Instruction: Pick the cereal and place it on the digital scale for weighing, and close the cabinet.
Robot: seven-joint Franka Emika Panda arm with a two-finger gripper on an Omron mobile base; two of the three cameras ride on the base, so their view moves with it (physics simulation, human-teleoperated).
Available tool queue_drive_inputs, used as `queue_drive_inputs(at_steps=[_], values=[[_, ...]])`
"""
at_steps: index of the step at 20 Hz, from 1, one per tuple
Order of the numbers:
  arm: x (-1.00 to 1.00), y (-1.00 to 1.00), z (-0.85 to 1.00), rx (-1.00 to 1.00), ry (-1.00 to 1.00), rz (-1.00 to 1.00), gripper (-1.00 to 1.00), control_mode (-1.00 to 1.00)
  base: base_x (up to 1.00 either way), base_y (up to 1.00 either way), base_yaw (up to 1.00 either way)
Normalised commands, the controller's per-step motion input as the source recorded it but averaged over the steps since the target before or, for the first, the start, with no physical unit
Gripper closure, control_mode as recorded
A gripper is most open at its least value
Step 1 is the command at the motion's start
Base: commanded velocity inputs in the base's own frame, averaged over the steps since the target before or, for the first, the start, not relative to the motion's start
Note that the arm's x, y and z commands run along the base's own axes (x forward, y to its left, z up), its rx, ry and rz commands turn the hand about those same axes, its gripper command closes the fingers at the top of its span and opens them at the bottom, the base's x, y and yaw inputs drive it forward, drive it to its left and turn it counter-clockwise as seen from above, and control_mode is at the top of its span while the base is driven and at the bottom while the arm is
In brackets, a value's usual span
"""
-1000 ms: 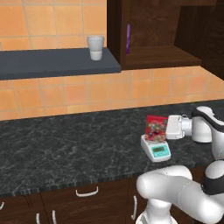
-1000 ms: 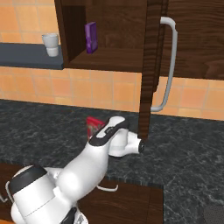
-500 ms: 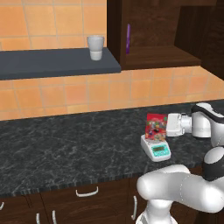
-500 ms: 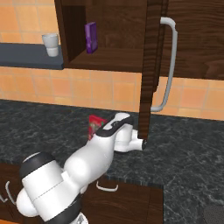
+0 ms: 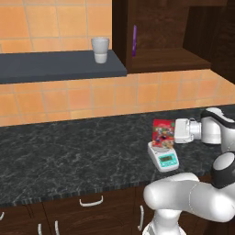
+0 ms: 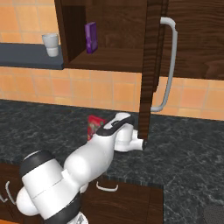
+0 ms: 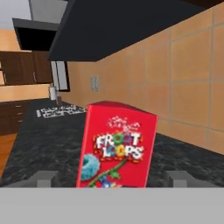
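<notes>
The cereal [image 5: 163,134] is standing upright on the digital scale [image 5: 163,157]. The gripper [image 7: 114,178] is facing the box – jaws wide apart, gripping nothing.

Both base views look forward and down from behind; shared: cereal [image 5: 163,133] (right of centre in the left view, left of centre in the right), cabinet [image 6: 114,37] across top. Hand view sits close, level.

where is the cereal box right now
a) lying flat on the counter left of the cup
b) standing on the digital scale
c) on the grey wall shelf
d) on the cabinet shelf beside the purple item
b: the cereal box stands upright on the digital scale on the dark counter, with the gripper at its side.
</notes>
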Motion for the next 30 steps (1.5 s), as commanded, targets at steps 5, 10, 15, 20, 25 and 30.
queue_drive_inputs(at_steps=[5, 10, 15, 20, 25, 30], values=[[-0.24, 0.0, 0.0, 0.0, -0.03, 0.0, -1.0, -1.0, 0.0, 0.0, 0.0], [-0.16, 0.0, 0.0, 0.0, -0.05, 0.0, -1.0, -1.0, 0.0, 0.0, 0.0], [0.0, 0.0, 0.0, 0.0, 0.0, 0.0, -1.0, -1.0, 0.0, 0.0, 0.0], [0.0, -0.13, 0.0, 0.0, 0.0, 0.0, -1.0, -1.0, 0.0, 0.0, 0.0], [0.0, -0.36, 0.0, 0.0, 0.0, 0.0, -1.0, -1.0, 0.0, 0.0, 0.0], [-0.32, -0.57, 0.0, 0.01, -0.04, -0.01, -1.0, -1.0, 0.0, 0.0, 0.0]])
